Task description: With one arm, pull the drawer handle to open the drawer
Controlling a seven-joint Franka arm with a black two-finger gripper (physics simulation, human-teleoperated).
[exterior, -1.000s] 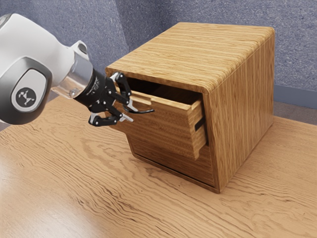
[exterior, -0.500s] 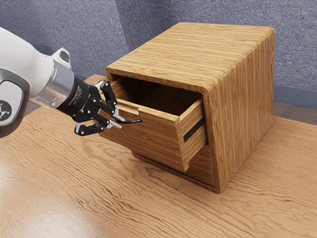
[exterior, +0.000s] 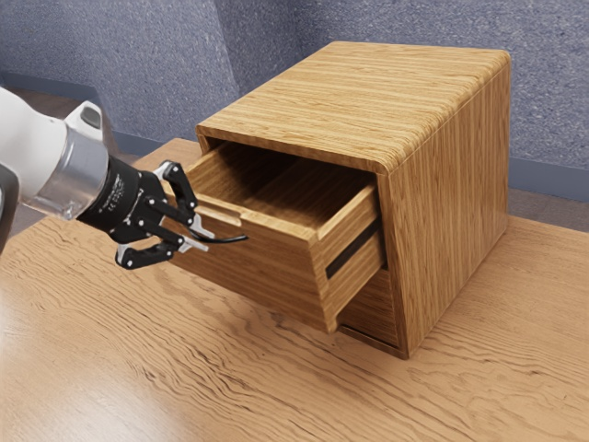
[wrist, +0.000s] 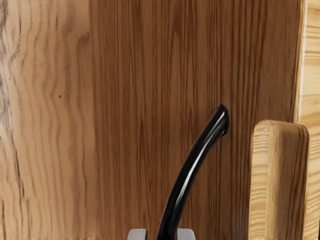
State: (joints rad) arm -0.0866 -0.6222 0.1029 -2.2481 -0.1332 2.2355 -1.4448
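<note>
Nearest the camera, the wood-grain table (exterior: 184,368) runs wide across the foreground. Onto it from nine o'clock in the exterior view comes the white arm (exterior: 55,170), and at its tip the black pincer (exterior: 195,237) is pinching the handle (exterior: 228,240). That's a thin, dark, curved bar, and the wrist view shows it (wrist: 192,170) rising from between the two silver pads, one tight on each side. A proper grip, then, though it looks taken near one end of the bar rather than at its middle.

Just behind the handle, the drawer (exterior: 267,267) juts out of its opening toward eight o'clock. It stands well out, its inside floor open to view and a dark slide rail showing along its side. Around it, at three o'clock from the pincer, sits the boxy cabinet (exterior: 442,203), square on the table, with a blue-grey wall (exterior: 138,55) beyond at twelve.

So this is the pull itself, and by my reckoning it is most of the way home. The next move calls for a straight draw along the drawer's own line, toward eight o'clock, with the pinch held firm. Any sideways drift could bind the slide or let the bar slip out
</note>
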